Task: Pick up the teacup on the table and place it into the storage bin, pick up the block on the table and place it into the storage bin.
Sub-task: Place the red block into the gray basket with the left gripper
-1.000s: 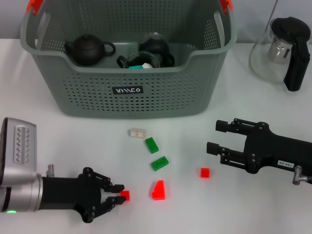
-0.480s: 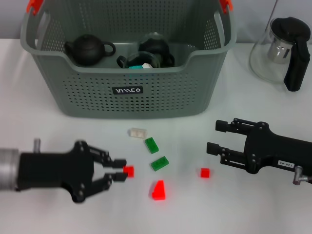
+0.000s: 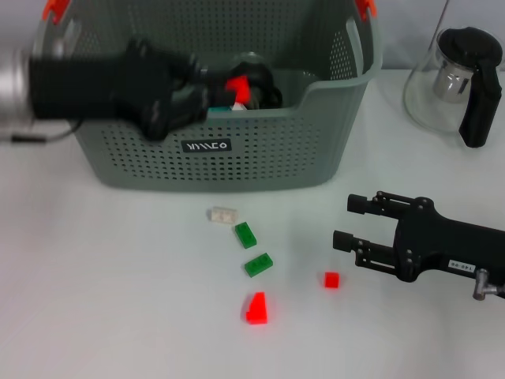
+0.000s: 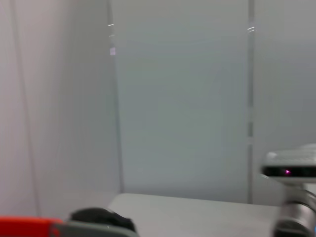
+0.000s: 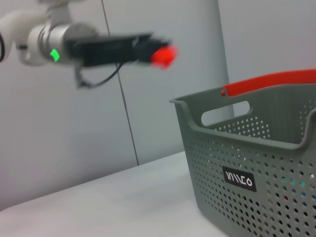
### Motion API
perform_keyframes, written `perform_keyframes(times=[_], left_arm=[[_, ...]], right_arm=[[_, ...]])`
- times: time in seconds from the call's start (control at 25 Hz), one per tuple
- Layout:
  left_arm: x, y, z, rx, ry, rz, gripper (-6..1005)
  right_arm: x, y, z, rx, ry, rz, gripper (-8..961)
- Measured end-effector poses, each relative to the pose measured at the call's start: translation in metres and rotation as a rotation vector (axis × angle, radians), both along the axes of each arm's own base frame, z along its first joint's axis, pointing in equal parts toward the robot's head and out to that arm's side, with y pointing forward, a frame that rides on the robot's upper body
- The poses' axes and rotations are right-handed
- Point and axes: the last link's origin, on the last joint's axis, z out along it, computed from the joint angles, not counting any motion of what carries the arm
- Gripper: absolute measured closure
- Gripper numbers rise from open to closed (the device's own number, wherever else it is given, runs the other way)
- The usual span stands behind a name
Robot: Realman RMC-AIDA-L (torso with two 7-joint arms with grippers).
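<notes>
Two arms share this table, and you should start with the biggest thing on it: the storage bin [image 3: 237,150], grey-green and perforated, which sits just beyond the jaws of your left gripper [image 3: 225,87]. Those jaws are pinched narrow on a small red block [image 3: 237,85], held up in front of the bin, not yet over its open mouth; the right wrist view shows the same red block [image 5: 164,56] still short of the bin's front wall. Beyond the jaws, inside the bin, lie a dark teapot and a dark cup-like vessel [image 3: 252,79], so I judge the teacup step likely done. Your right gripper [image 3: 347,223] hovers above the table with its jaws parted and nothing between them; a second small red block [image 3: 331,279] lies just ahead of and below its fingertips. The held block looks light, rigid and smooth-sided, so a pinch on two flat opposite faces should hold it. It can likely take a short drop, but lower it before opening, since crockery lies in the bin.
</notes>
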Motion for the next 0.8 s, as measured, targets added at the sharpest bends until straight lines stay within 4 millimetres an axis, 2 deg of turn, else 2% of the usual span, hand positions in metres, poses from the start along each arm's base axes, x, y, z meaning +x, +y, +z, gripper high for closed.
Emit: perform_keyframes(times=[0.16, 0.28, 0.4, 0.52, 0.6, 0.8], left_arm=[[0.028, 0.032, 0.001, 0.071, 0.056, 0.037, 747], [0.037, 0.054, -0.003, 0.134, 0.105, 0.078, 742], [0.038, 0.071, -0.014, 0.192, 0.171, 0.107, 736], [0.033, 0.084, -0.033, 0.251, 0.287, 0.135, 731], [0.027, 0.089, -0.052, 0.289, 0.409, 0.143, 727], [0.024, 0.092, -0.066, 0.311, 0.531, 0.151, 718]], right_arm=[[0.000, 0.000, 0.000, 0.000, 0.003, 0.000, 270], [-0.001, 0.001, 0.000, 0.001, 0.005, 0.002, 270], [-0.001, 0.001, 0.001, 0.003, 0.006, 0.002, 270], [-0.001, 0.001, 0.001, 0.004, 0.006, 0.002, 269], [-0.001, 0.001, 0.001, 0.004, 0.006, 0.000, 269], [-0.001, 0.002, 0.002, 0.005, 0.009, -0.003, 269]])
